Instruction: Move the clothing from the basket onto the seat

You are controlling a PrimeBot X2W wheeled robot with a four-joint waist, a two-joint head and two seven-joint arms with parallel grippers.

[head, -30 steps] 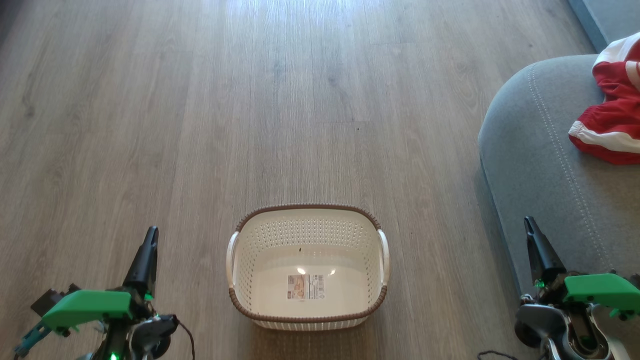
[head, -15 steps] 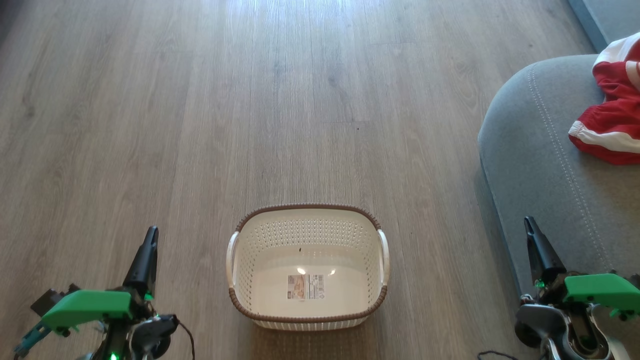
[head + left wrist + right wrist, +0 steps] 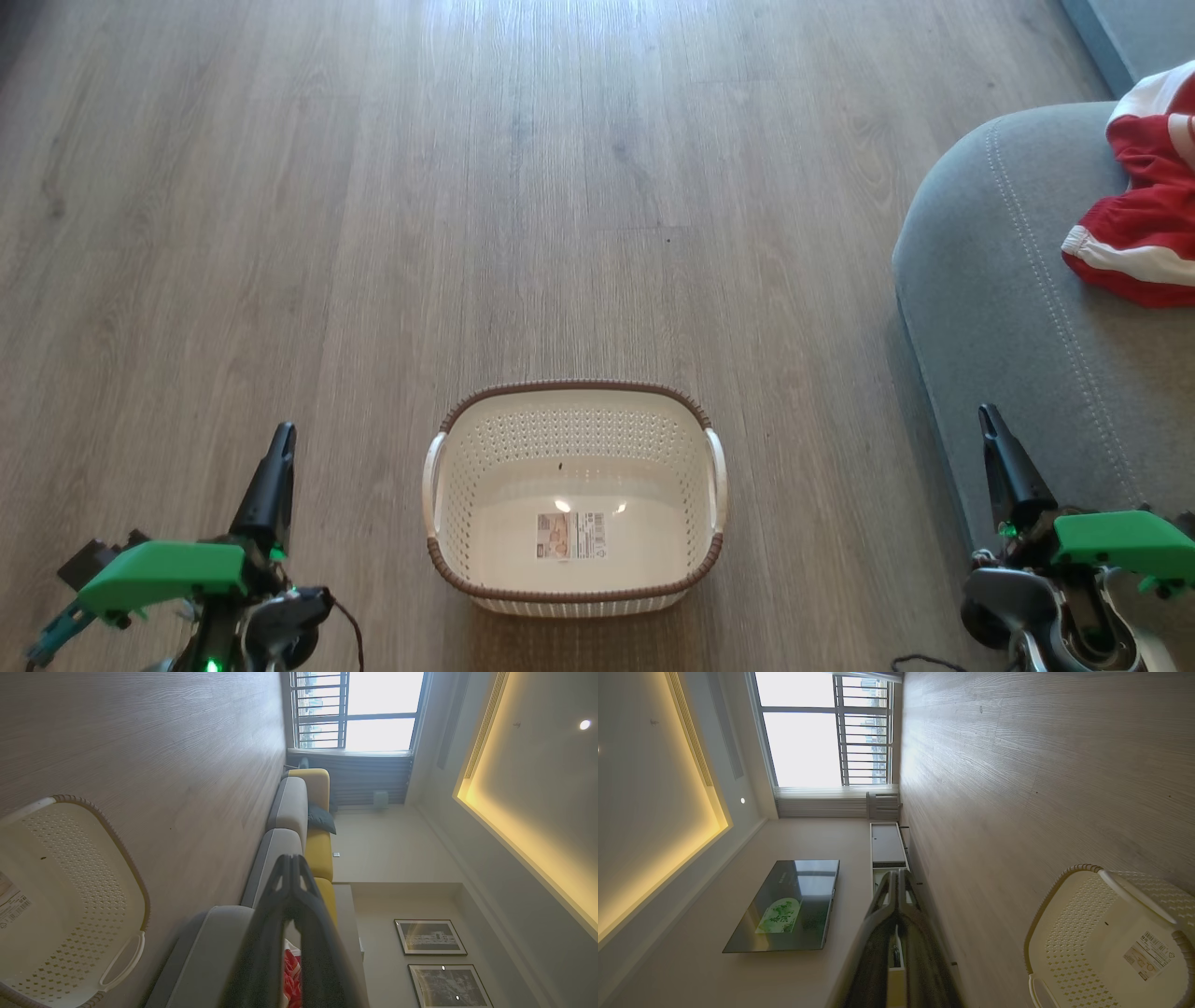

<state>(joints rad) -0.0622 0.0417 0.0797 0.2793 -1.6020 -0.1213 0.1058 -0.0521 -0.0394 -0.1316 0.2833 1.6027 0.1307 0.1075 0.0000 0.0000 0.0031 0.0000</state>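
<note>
Lower left, the left gripper (image 3: pixel 280 439) is pressed closed; bottom centre, the cream-white perforated plastic basket (image 3: pixel 574 385) sits empty; lower right, the right gripper (image 3: pixel 988 418), also closed, is nearer the soft red white-striped clothing (image 3: pixel 1134 233) lying upper right on the grey upholstered seat (image 3: pixel 1008 308)

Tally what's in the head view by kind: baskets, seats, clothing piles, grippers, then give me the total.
Baskets: 1, the basket, empty.
Seats: 1, the seat.
Clothing piles: 1, the clothing, lying on the seat.
Grippers: 2, left gripper and right gripper, both shut.
Total: 5.
</note>
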